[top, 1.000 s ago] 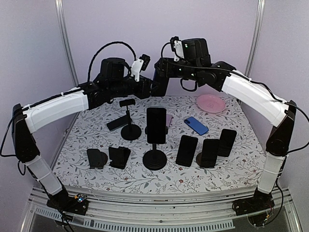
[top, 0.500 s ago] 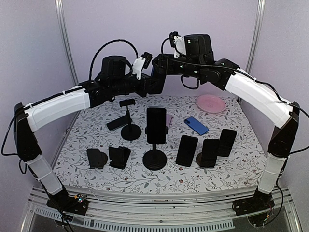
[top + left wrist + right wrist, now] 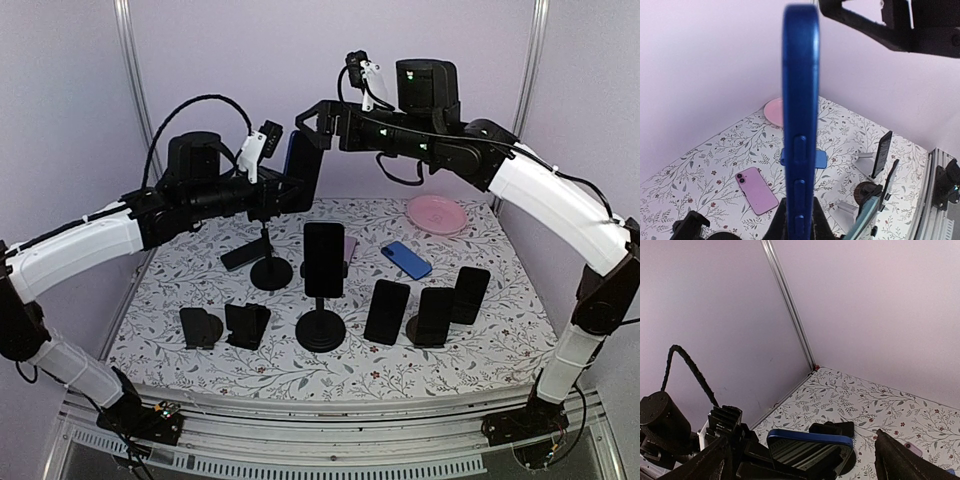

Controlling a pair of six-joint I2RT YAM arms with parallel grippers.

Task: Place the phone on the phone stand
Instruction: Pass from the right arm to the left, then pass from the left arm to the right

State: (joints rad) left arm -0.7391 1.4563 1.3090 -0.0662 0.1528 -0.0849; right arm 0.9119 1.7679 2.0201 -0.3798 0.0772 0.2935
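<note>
Phone (image 3: 800, 125), blue, is pinched edge-on in left hand (image 3: 800, 227) well above tabletop (image 3: 180, 280); right hand (image 3: 314, 125) is spread beside it.

The blue phone (image 3: 800, 125), pinched in the left claw (image 3: 799, 222), hangs upright above the counter's (image 3: 200, 290) far side; the empty black phone stand (image 3: 270, 270) stands left of centre.

The left arm (image 3: 85, 240) and right arm (image 3: 550, 195) pair glossy white shells with matte black joints. They end in the black two-finger left hand (image 3: 298, 172) and right hand (image 3: 312, 125). A black cable (image 3: 190, 103) loops above the left arm, and a small white camera mount (image 3: 372, 82) sits on each wrist.
</note>
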